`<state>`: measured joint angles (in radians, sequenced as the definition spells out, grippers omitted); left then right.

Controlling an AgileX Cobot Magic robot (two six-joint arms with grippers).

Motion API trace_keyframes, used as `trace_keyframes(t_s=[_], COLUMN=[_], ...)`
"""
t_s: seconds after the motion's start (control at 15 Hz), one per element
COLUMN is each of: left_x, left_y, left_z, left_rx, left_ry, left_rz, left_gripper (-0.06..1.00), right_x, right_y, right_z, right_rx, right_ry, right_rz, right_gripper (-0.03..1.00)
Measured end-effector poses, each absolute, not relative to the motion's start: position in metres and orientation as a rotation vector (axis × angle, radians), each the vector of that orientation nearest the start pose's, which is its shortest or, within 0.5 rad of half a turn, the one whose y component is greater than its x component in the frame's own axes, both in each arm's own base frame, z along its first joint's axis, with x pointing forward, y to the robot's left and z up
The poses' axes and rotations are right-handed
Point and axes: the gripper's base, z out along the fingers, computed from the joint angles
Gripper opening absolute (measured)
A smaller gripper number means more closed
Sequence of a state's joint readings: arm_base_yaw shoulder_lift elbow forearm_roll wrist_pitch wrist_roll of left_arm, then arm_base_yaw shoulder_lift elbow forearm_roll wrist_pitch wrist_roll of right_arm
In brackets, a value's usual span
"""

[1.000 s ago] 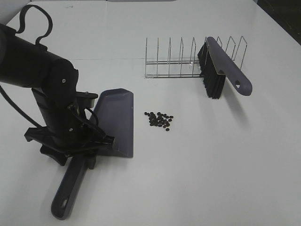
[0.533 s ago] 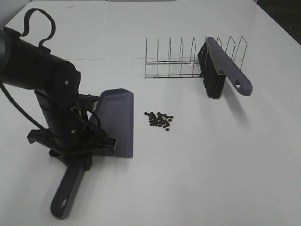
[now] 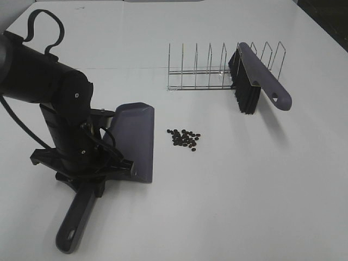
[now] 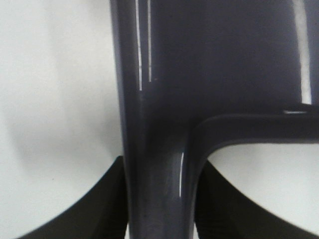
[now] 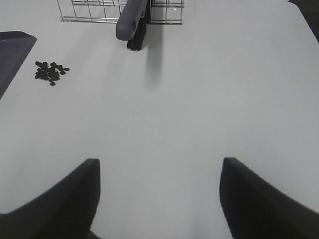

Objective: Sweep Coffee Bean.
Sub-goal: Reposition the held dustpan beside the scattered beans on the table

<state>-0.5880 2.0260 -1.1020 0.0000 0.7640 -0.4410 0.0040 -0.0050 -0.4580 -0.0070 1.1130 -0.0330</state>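
A grey-purple dustpan lies flat on the white table, its mouth facing right toward the coffee beans, a small dark pile a short gap away. My left gripper is shut on the dustpan's handle just behind the pan. In the left wrist view the handle runs between the two black fingers. A brush with black bristles leans on the wire rack. My right gripper is open over bare table, with the beans and brush far ahead of it.
The wire rack stands behind the beans at the back of the table. A corner of the dustpan shows in the right wrist view. White tabletop stretches across the right and front.
My left gripper has closed on the dustpan's handle, and the handle's end has shifted slightly. Beans, brush and right gripper have not moved.
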Motion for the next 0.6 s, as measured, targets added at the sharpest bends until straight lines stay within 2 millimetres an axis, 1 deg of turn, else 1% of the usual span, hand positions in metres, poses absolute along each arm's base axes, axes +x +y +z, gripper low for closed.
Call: trace_keyframes(t_s=[0.07,0.2,0.33,0.6], left_x=[0.283,0.285,0.286,0.285], left_y=[-0.187,-0.186,-0.185,-0.185], left_z=[0.100,0.114,0.121,0.124], left_rx=[0.255,0.312,0.328,0.325], left_ry=[3.149,3.092,3.064,3.061], left_rz=[0.041,0.060,0.061,0.056], left_gripper=[0.31,0.31,0.31,0.31], right_x=[-0.003,-0.003,-0.003,-0.003], right_y=[-0.001,-0.001,-0.001,-0.001], right_z=[0.261,0.261,0.261,0.261], right_rx=[-0.039,-0.039,-0.039,-0.039], right_ry=[2.133,2.133,2.133,2.133], right_rz=[-0.026,-0.026,-0.026,-0.026], right_gripper=[0.56,0.56,0.56,0.56])
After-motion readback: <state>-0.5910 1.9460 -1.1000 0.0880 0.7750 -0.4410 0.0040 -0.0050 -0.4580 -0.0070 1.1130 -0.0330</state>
